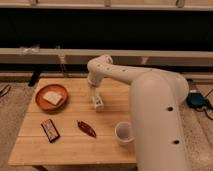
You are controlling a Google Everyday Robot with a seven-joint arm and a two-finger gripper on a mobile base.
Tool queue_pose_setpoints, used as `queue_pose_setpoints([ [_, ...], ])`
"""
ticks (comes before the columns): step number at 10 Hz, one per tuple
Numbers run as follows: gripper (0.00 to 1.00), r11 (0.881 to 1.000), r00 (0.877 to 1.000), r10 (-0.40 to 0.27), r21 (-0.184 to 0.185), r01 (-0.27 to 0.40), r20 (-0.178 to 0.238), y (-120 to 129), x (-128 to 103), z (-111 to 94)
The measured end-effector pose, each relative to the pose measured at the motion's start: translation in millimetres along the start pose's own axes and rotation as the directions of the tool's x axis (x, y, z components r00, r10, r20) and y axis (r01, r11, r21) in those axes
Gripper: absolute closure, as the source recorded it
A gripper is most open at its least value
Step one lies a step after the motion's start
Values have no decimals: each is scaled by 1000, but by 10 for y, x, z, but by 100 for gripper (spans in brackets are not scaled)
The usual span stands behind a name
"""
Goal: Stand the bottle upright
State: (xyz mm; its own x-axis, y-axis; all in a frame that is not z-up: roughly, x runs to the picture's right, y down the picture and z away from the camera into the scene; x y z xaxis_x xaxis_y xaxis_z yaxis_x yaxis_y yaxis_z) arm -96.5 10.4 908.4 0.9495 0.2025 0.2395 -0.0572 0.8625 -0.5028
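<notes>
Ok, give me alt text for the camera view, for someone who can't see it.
A white robot arm reaches over a wooden table, its gripper down near the middle of the top. Around it lie an orange bowl holding something pale, a dark packet, a dark red wrapper and a white cup.

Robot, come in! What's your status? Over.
Gripper open, low over the table. Whitish slice lies in orange bowl, apart from gripper. Nothing between.
</notes>
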Motion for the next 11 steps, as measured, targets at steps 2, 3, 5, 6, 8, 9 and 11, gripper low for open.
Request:
queue_pose_setpoints([
  [2, 23, 1000, 1000, 16, -8, -16, -8, 65, -24, 64],
  [3, 23, 1000, 999, 27, -5, -28, -41, 93, 12, 100],
  [5, 23, 999, 994, 45, -1, -45, -104, 139, 67, 145],
  [6, 23, 998, 986, 56, 7, -55, -159, 148, 133, 152],
  [8, 23, 998, 966, 66, 15, -65, -248, 168, 180, 169],
  [9, 23, 997, 949, 80, 20, -78, -306, 166, 284, 151],
  [11, 23, 995, 933, 103, 24, -101, -344, 161, 425, 131],
])
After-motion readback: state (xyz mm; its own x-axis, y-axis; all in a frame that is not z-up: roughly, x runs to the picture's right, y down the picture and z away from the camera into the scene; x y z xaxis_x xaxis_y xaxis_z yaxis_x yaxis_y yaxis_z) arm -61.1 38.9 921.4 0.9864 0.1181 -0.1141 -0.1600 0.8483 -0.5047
